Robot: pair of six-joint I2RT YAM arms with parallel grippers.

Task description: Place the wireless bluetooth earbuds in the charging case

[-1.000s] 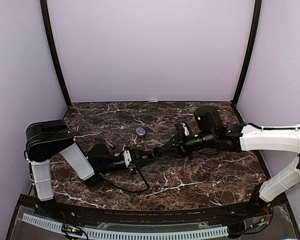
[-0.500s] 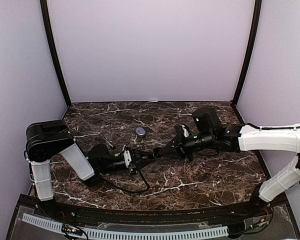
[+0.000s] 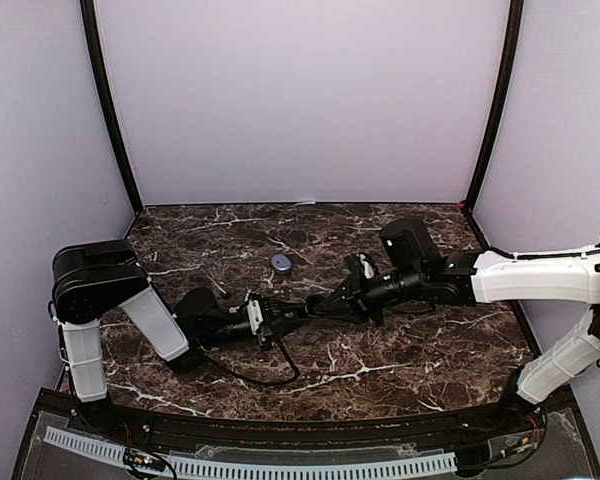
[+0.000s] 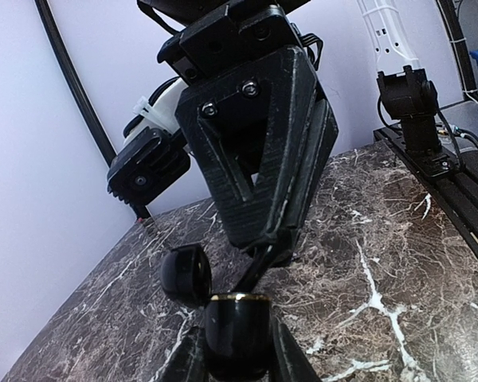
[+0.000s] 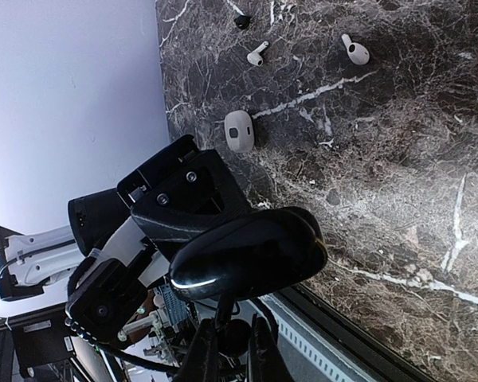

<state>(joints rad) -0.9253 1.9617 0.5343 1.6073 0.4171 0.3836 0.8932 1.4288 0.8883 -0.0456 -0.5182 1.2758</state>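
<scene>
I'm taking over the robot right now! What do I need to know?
Left tool: shut on the black charging case, lid open.
Right tool: shut on what looks like a dark earbud, close to the case.
On the table: two white earbuds and a white oval pod.
Done: no earbud visibly seated yet.
Left: seat the dark earbud, then probably the others.

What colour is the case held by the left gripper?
Black case with gold rim; left wrist view.
</scene>
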